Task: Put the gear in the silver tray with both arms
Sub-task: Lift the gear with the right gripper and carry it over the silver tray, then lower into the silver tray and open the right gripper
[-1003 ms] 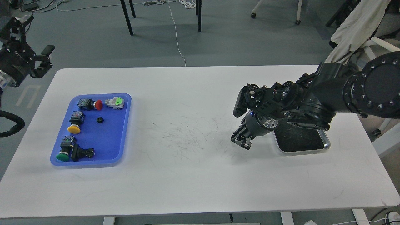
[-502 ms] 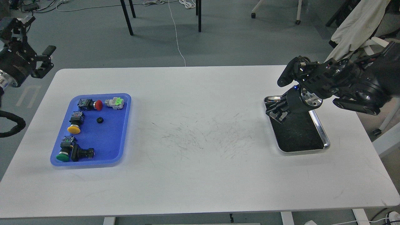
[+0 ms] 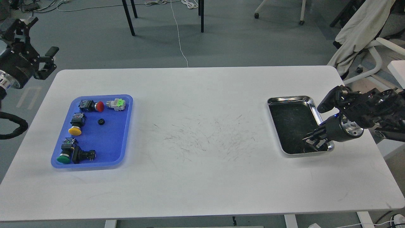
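Left gripper [image 3: 47, 61]: beyond the table's far-left corner, above the floor; fingers spread, nothing between them. It sits almost exactly where it was a second ago, in much the same pose.
Blue tray [image 3: 126, 126]: on the left part of the table, unmoved since the earlier frames.
Tray contents: red button [image 3: 100, 106] and green-tabbed switch [image 3: 116, 104] along the far side, yellow button [image 3: 75, 130] mid-left, green button [image 3: 63, 158] and a black switch [image 3: 83, 155] at the near side. None has shifted.
Gear [image 3: 101, 121]: small, black, round, lying alone on the blue tray's floor between the red and yellow buttons; same spot as before, not in the silver tray.
Table [image 3: 202, 177]: white, scuffed with dark scratches in the middle. The right arm covered part of this area a second ago; now it is bare.
Silver tray [image 3: 291, 99]: on the right part of the table, dark bottom. A second ago the arm hid most of it; now nearly all of it shows.
Right gripper [image 3: 311, 142]: over the silver tray's near right corner, pointing left and down. A second ago it hung left of the tray, half a second ago over its far left corner. Fingers are dark against the dark bottom; cannot tell whether spread or closed.
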